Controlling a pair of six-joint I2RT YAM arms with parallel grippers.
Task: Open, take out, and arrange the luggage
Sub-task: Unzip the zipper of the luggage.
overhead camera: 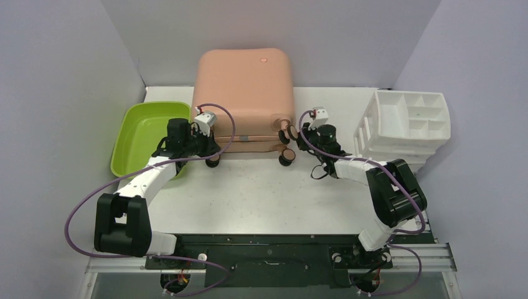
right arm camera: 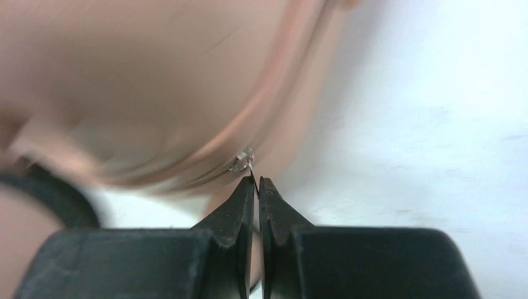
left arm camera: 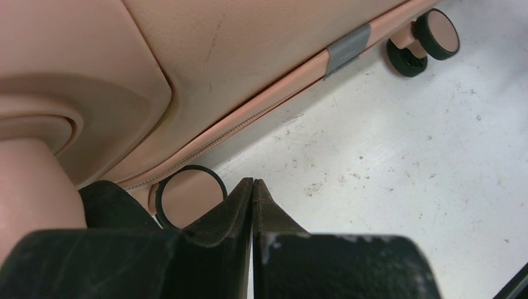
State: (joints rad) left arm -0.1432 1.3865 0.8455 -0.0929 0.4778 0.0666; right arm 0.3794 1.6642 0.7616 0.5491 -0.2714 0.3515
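Observation:
The salmon-pink luggage (overhead camera: 243, 93) lies flat and closed at the back centre of the table, its caster wheels toward me. My left gripper (overhead camera: 213, 151) is shut and empty at the case's front-left corner. In the left wrist view its tips (left arm camera: 253, 182) sit just right of a black-and-pink wheel (left arm camera: 190, 198), below the zipper seam (left arm camera: 249, 115). My right gripper (overhead camera: 294, 134) is at the front-right corner. In the right wrist view it (right arm camera: 257, 179) is shut on the thin metal zipper pull (right arm camera: 244, 161) hanging from the blurred pink shell (right arm camera: 155, 81).
A lime-green tub (overhead camera: 146, 134) stands left of the case, against the left arm. A white drawer organizer (overhead camera: 408, 121) stands at the right. Grey walls close in the back and sides. A grey tab (left arm camera: 348, 47) crosses the seam, and two wheels (left arm camera: 429, 37) lie beyond it.

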